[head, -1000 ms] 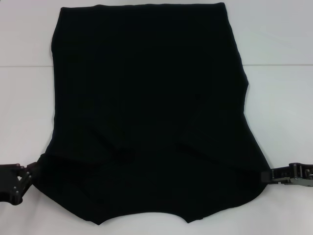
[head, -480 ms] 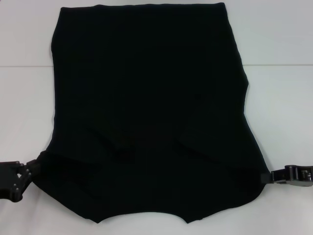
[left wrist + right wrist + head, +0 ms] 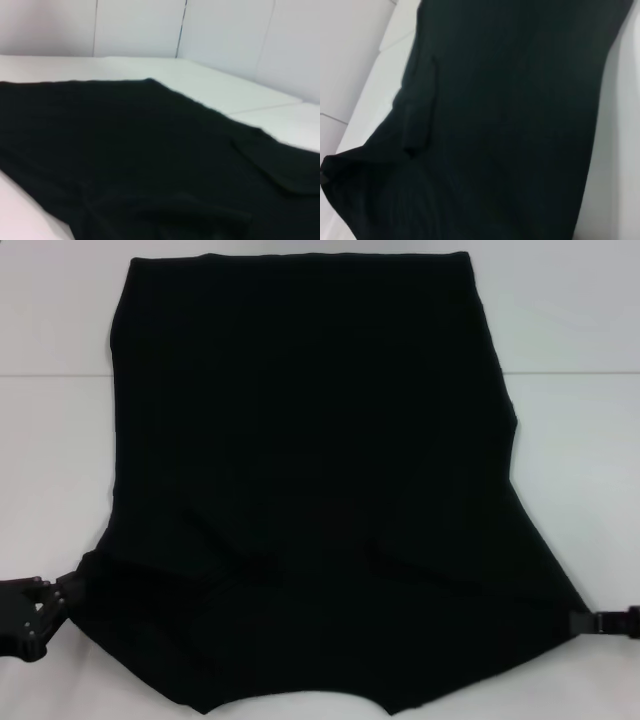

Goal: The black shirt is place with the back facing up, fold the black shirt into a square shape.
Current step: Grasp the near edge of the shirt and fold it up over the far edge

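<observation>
The black shirt [image 3: 310,470] lies spread flat on the white table [image 3: 580,440] and fills most of the head view. Its two near corners are drawn out sideways to the grippers. My left gripper [image 3: 68,592] is at the near left corner, shut on the fabric edge. My right gripper [image 3: 578,621] is at the near right corner, shut on the stretched tip, with most of that arm out of view. The shirt also shows in the left wrist view [image 3: 125,150] and the right wrist view [image 3: 510,125]; neither shows its own fingers.
A seam [image 3: 570,373] runs across the white table behind the shirt's middle. White wall panels [image 3: 225,35] stand beyond the table in the left wrist view. Bare table shows on both sides of the shirt.
My right gripper has moved outward to the right and toward the near edge, pulling the shirt's right corner with it. The left gripper has shifted slightly. The shirt's near part is stretched wider.
</observation>
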You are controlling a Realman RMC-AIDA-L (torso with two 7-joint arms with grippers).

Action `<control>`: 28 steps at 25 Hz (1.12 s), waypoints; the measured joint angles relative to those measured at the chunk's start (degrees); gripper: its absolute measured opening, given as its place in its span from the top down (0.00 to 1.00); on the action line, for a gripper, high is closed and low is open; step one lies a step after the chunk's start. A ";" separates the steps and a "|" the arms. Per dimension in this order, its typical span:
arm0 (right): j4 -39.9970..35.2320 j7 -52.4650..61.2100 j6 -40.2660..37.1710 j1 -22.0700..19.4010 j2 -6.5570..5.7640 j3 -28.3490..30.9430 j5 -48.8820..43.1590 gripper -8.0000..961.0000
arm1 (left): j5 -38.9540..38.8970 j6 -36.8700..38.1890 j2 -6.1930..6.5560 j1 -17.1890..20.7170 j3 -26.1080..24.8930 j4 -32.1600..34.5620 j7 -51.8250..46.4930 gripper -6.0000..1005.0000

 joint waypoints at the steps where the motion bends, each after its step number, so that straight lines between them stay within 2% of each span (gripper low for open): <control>1: 0.00 -1.11 -1.07 -0.67 -0.27 0.82 -0.01 0.96 | 0.08 1.35 0.00 0.14 -0.59 0.04 -0.17 0.97; 10: -0.25 -7.38 -7.17 -5.87 -2.81 2.71 -0.32 0.96 | 1.41 9.48 -0.10 3.26 -2.53 0.07 -0.45 0.97; 21: -3.03 -11.57 -12.94 -11.31 -3.31 3.10 -1.11 0.96 | 6.82 14.47 -0.57 6.05 -3.54 -1.66 -0.53 0.96; 25: -3.03 -12.00 -13.08 -10.75 -3.42 4.22 -1.58 0.96 | 7.13 14.95 -0.50 5.39 -4.04 -2.23 -1.22 0.96; 28: -3.03 -11.96 -12.47 -9.29 -3.26 4.93 -1.66 0.96 | 6.82 14.51 -0.11 3.12 -4.05 -2.42 -3.87 0.96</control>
